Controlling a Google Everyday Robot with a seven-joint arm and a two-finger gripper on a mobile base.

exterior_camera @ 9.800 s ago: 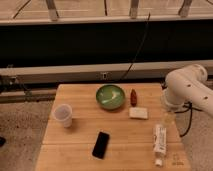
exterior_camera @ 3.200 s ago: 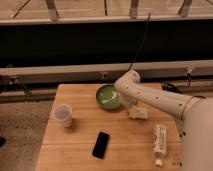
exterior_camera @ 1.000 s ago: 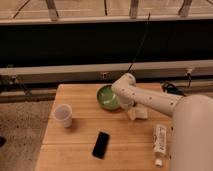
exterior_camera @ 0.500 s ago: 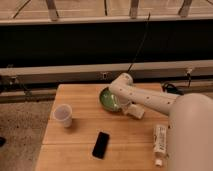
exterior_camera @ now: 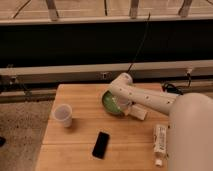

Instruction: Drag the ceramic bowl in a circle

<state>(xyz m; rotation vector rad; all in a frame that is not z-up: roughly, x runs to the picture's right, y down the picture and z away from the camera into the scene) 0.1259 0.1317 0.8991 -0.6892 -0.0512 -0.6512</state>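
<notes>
The green bowl [exterior_camera: 109,103] sits on the far middle of the wooden table [exterior_camera: 80,95]. The arm [exterior_camera: 150,98] reaches in from the right and covers the bowl's right side. The gripper [exterior_camera: 122,104] is down at the bowl's right rim with its jaws closed; whether the rim is pinched between them is hidden. A white block [exterior_camera: 140,113] lies just right of the bowl. A plastic cup [exterior_camera: 63,115] stands to the left, a black phone [exterior_camera: 101,144] lies nearer, and a tube [exterior_camera: 160,139] lies near right.

Green ceramic bowl [exterior_camera: 110,103], upright, claw [exterior_camera: 122,104] at its rim
</notes>
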